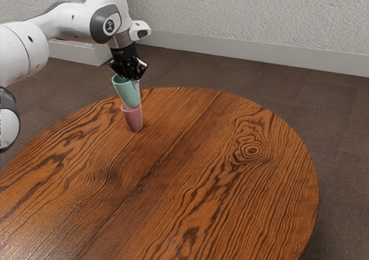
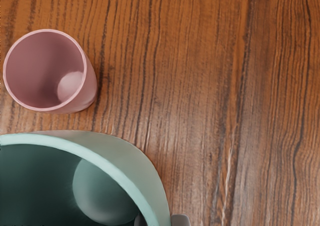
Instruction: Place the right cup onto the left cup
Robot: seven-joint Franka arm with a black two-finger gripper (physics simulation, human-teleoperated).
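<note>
Claw point(image 1: 135, 82) gripping teal cup point(image 1: 126, 93) by rim, w/ pink cup point(image 1: 133, 119) lower down on tbl point(image 1: 202, 173).

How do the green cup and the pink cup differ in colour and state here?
The green cup is minty, the pink cup dusty rose. The green cup is held by its wall in the gripper, off the table; the pink cup stands on the table, ungripped. Both are tapered, mouth up.

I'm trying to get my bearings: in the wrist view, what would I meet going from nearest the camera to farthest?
Mint-green cup → pink cup → wood-grained tabletop.
</note>
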